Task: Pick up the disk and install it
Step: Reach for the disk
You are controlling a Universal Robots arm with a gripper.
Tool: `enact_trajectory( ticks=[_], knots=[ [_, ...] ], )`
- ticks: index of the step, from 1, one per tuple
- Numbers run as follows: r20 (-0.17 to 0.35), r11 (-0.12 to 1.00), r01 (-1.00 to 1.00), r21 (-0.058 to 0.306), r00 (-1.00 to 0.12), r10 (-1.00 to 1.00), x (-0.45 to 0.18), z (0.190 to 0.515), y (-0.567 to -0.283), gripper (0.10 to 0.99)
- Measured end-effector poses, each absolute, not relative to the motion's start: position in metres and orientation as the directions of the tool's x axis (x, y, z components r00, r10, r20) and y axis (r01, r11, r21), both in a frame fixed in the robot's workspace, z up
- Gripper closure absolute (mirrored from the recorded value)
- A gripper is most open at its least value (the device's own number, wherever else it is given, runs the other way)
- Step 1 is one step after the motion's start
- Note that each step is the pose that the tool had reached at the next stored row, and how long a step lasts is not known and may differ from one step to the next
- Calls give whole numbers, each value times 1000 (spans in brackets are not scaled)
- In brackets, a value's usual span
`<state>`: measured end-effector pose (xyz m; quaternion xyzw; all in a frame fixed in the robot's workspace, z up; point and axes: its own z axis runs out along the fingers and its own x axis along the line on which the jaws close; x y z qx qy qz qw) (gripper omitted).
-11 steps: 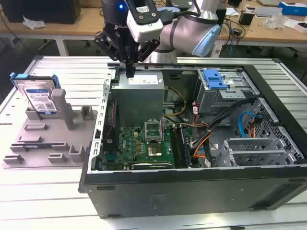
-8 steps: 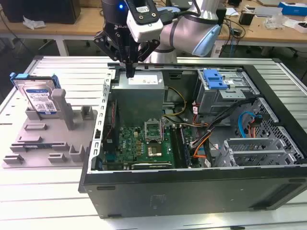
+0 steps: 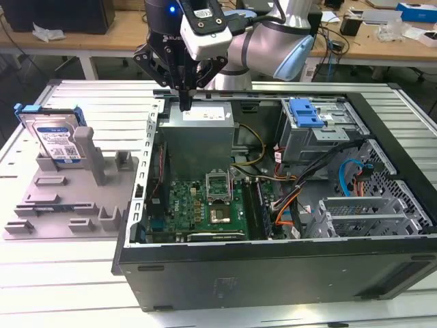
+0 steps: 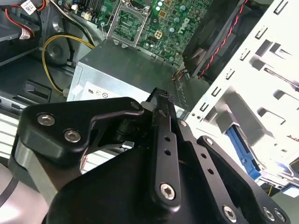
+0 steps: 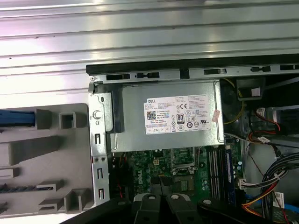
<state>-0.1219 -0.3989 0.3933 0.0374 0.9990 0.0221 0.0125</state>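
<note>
The gripper (image 3: 184, 102) hangs with its fingers (image 4: 163, 135) pressed together and nothing between them, the tips just above the silver power supply (image 3: 198, 133) in the upper-left corner of the open computer case (image 3: 273, 273). The metal side wall of the case stands close beside them. The disk (image 3: 54, 137) is well apart from the gripper, at the exterior view's left. It stands on edge among the upright posts of the grey tray (image 3: 75, 205), label facing the camera and blue rails showing at its top. Judging from this, the disk has not been picked up. The risks I see: fingers carried low toward the tray could clip the case wall. Fingers that are not spread could knock the upright disk over instead of straddling it. An off-centre grip could wedge the disk against a post. Loose orange, yellow and blue cables lie near the drive cage with the blue latch (image 3: 305, 113) at the exterior view's upper right, and could snag anything lowered there. By count: one gripper, one disk, one tray, one case, one power supply, one green motherboard (image 3: 205, 205) and one blue latch.
</note>
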Motion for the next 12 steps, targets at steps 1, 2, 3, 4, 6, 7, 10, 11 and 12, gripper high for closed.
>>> enact_trajectory(
  ticks=[1,2,3,4,6,7,10,11,12],
  knots=[
    [-23,996,74,45,-997,75,-122,393,-399,980],
    [-23,996,74,45,-997,75,-123,393,-398,980],
    [-23,996,74,45,-997,75,-124,393,-398,980],
    [-23,996,74,45,-997,75,-126,393,-397,980],
    [-23,996,74,45,-997,75,-130,393,-396,980],
    [-23,996,74,45,-997,75,-134,393,-394,980],
    [-23,996,74,45,-997,75,-144,393,-389,980],
    [-23,996,74,45,-997,75,-151,393,-385,980],
    [-23,996,74,45,-997,75,-154,393,-383,980]
  ],
)
